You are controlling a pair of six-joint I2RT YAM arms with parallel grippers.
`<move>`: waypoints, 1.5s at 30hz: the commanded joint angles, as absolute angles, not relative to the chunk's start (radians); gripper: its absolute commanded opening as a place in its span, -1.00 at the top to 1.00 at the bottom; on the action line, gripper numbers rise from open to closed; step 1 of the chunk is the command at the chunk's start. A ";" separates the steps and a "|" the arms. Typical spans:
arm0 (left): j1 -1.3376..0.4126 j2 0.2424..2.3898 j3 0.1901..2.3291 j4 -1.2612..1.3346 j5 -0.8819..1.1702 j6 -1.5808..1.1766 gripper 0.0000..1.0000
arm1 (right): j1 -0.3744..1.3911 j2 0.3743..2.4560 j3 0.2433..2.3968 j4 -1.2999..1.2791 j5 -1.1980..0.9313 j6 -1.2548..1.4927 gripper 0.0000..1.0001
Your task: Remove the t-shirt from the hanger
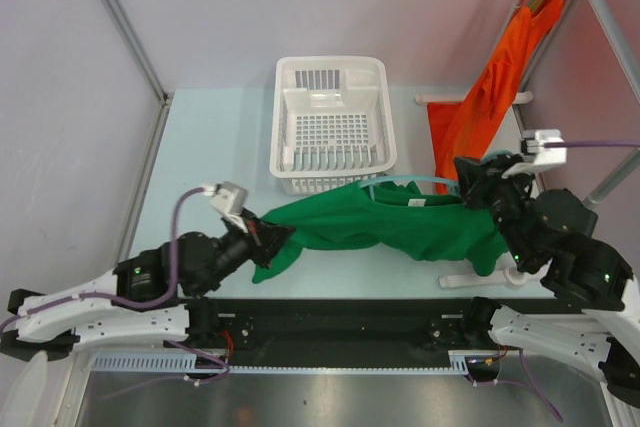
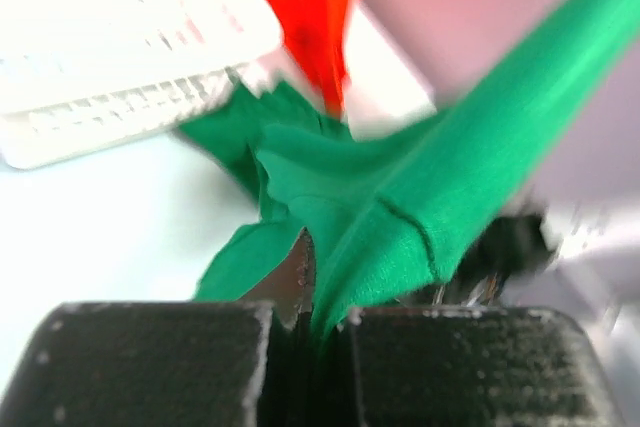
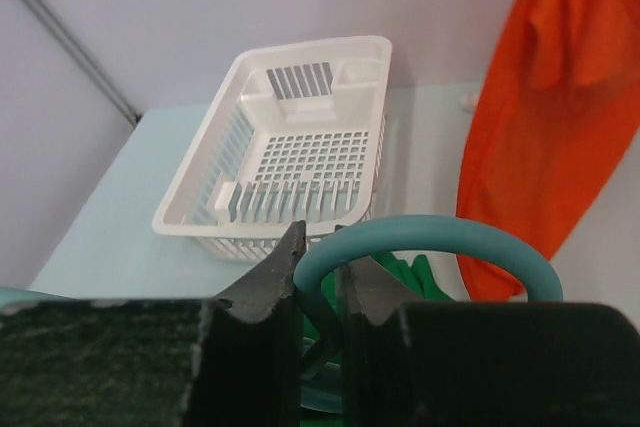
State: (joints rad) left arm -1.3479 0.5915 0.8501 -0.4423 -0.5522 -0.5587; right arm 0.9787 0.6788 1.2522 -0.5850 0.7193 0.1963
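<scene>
So here's the scene: the green t-shirt (image 1: 400, 222) is stretched out in the air over the near part of the table (image 1: 210, 147), running from the left arm over to the right one, just in front of the white basket (image 1: 330, 61). The left gripper (image 1: 268, 237) has its jaws pinched tight on the left end of the t-shirt. In the left wrist view the green fabric comes straight out from between the two fingers (image 2: 160, 357) and fans out away from them, pulled taut on a diagonal toward the upper right. Some loose fabric hangs in the air just past the jaws. The right gripper (image 1: 470, 182) is over on the right, at the other end of the t-shirt, clamped on the pale teal hanger (image 1: 395, 181). In the right wrist view the hanger's tube sits squeezed between the fingertips and curves up and round in an arc beyond them, with a bit of green showing inside the loop. From above, a thin arc of the hanger peeks out along the back edge of the t-shirt near the basket's front wall, so the hanger is at least partly inside the t-shirt; can't tell how much of it is covered. An orange shirt (image 1: 490, 97) hangs at the back right, well clear of the green one. The basket sits upright in the middle of the table.
</scene>
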 commanded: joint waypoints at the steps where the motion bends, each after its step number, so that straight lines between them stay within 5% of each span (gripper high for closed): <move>1: -1.348 0.374 0.786 -0.480 -0.828 -0.730 0.99 | 0.977 0.574 1.209 -0.559 0.921 0.376 1.00; 7: -1.348 0.250 0.660 -0.387 -0.769 -0.735 0.99 | 0.977 0.607 1.178 -0.453 0.758 0.458 1.00; 15: -1.342 0.650 0.794 -0.281 -0.565 -0.675 0.99 | 0.980 0.816 1.200 -0.180 0.312 0.668 1.00; 20: -1.174 0.793 0.778 -0.141 -0.290 -0.718 0.99 | 0.982 0.923 1.235 0.032 0.032 0.796 1.00; 25: -0.980 0.862 0.742 -0.051 -0.126 -0.776 0.99 | 0.986 0.888 1.327 -0.052 0.038 0.723 1.00; 30: -0.896 0.806 0.834 -0.173 -0.187 -0.697 0.99 | 0.985 0.778 1.373 -0.192 0.153 0.637 1.00; 39: -0.881 0.624 1.035 -0.455 -0.449 -0.515 0.99 | 0.986 0.635 1.394 -0.336 0.287 0.545 1.00; 45: -0.881 0.724 1.009 -0.425 -0.275 -0.505 0.99 | 0.986 0.652 1.394 -0.325 0.261 0.535 1.00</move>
